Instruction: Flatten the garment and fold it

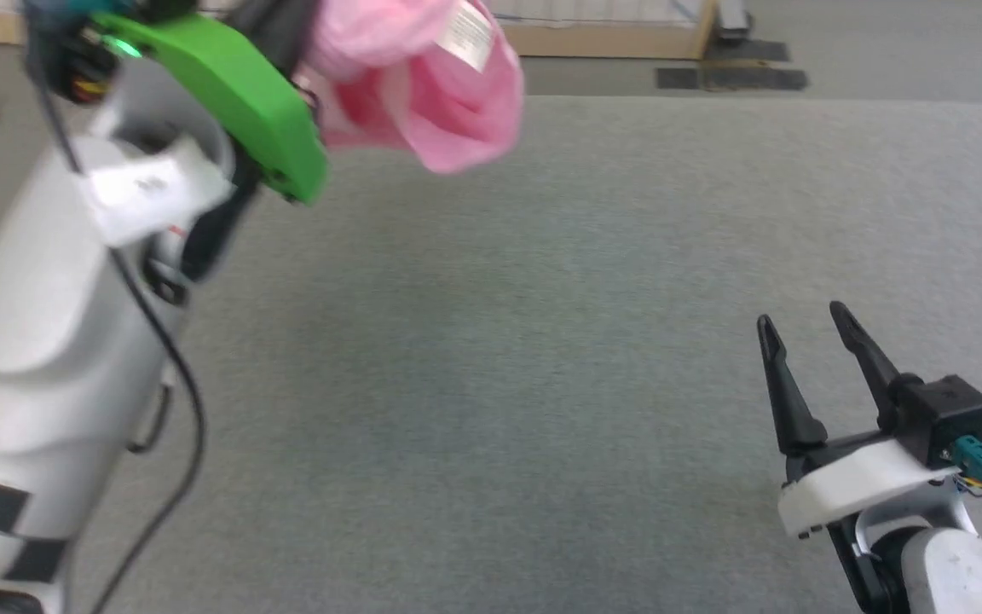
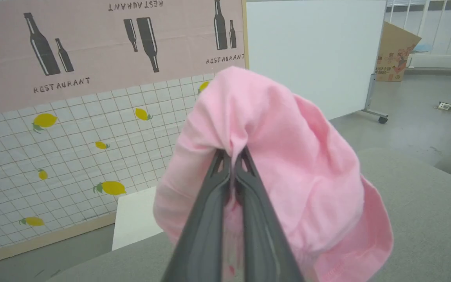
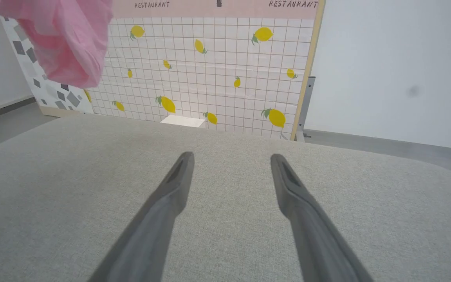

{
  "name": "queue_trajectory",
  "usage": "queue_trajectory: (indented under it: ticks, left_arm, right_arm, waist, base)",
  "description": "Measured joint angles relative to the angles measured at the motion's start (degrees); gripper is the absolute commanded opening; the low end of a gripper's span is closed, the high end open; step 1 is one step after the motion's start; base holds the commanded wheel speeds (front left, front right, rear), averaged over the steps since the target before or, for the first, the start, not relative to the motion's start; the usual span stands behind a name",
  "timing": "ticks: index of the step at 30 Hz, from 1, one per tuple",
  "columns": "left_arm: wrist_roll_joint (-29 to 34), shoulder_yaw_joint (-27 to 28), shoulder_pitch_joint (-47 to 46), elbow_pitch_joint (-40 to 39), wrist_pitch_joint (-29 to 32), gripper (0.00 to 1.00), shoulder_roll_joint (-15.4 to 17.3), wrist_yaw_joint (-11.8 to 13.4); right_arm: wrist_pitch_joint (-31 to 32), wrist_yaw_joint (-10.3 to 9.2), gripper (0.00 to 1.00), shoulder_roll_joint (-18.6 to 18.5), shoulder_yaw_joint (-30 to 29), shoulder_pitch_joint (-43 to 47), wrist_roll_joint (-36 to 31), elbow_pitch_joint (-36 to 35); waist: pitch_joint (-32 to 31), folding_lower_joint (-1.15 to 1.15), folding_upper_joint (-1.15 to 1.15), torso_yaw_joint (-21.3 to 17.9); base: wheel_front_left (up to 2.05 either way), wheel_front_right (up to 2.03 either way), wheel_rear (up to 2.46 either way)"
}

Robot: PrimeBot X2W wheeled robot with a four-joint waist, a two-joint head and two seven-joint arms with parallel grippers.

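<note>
Grey padded surface (image 1: 542, 384): L fingers (image 2: 206, 219) clamped on pink garment (image 2: 288, 156), aloft; R fingers (image 3: 170, 196) wide, empty.

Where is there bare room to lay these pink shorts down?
The grey surface is bare nearly everywhere: the wide middle between the left arm and the right gripper, and the far strip under the hanging pink shorts. Crowded only by the arms.

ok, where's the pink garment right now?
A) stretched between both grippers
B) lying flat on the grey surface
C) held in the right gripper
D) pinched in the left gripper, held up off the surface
D: the left gripper is shut on the garment, which hangs bunched above the grey surface, while the right gripper stands open with nothing between its fingers.
</note>
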Motion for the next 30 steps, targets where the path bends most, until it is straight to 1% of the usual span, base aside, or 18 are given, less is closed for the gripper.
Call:
queue_trajectory:
  ticks: [5,7,10,15,18,19,20,21,26,30]
  left_arm:
    - [0.8,-2.5,3.7,-0.5,-1.0,0.0,-3.0,2.6]
    - [2.0,-3.5,4.7,-0.2,-2.0,0.0,-3.8,3.7]
    - [3.8,-5.1,6.1,0.9,-3.7,0.0,-5.0,4.7]
    - [6.5,-8.9,8.9,3.8,-6.3,0.0,-6.4,4.7]
    - [7.9,-11.6,11.0,6.7,-6.7,0.0,-6.2,3.4]
    - [7.9,-12.4,11.9,7.7,-6.7,0.11,-6.0,3.0]
    - [7.9,-13.0,12.6,8.4,-6.7,0.45,-5.8,2.7]
    - [8.0,-13.5,13.3,9.1,-6.7,1.0,-5.6,2.3]
    - [8.0,-14.3,14.5,11.2,-7.0,1.0,-5.3,1.7]
    - [7.8,-13.6,14.5,12.0,-8.8,1.0,-5.3,1.7]
  right_arm:
    - [-1.1,0.0,1.0,0.5,-0.3,-2.0,-0.5,0.5]
    - [-1.6,0.0,1.0,0.8,-0.3,-2.5,-0.7,0.7]
    - [-2.4,0.0,1.0,1.2,-0.5,-2.8,-0.8,1.3]
    - [-3.8,0.0,1.0,1.5,-0.7,-3.3,-0.9,2.5]
    - [-4.3,0.0,1.0,1.6,-0.6,-3.8,-1.1,3.3]
    - [-4.5,0.0,1.0,1.6,-0.6,-3.9,-1.1,3.5]
    - [-4.5,0.0,1.0,1.6,-0.7,-4.0,-1.1,3.6]
    - [-4.6,0.0,1.0,1.6,-0.7,-4.0,-1.1,3.8]
    - [-4.5,0.0,1.0,1.6,-0.9,-4.0,-1.1,4.6]
    - [-4.4,0.0,1.0,1.6,-1.6,-4.0,-1.1,5.5]
  waist:
    - [1.2,0.0,0.0,-4.6]
    - [2.0,0.0,0.0,-6.4]
    - [3.4,0.0,0.0,-8.9]
    - [6.3,0.0,0.0,-12.4]
    - [7.8,0.0,0.0,-13.9]
    - [8.3,0.0,0.0,-14.3]
    - [8.6,0.0,0.0,-14.6]
    - [9.0,0.0,0.0,-14.8]
    - [9.4,0.0,0.0,-14.6]
    - [8.1,0.0,0.0,-13.6]
  base:
    - [0.0,0.0,0.0]
    - [0.0,0.0,0.0]
    - [0.0,0.0,0.0]
    - [0.0,0.0,0.0]
    - [0.0,0.0,0.0]
    - [0.0,0.0,0.0]
    - [0.0,0.0,0.0]
    - [0.0,0.0,0.0]
    - [0.0,0.0,0.0]
    - [0.0,0.0,0.0]
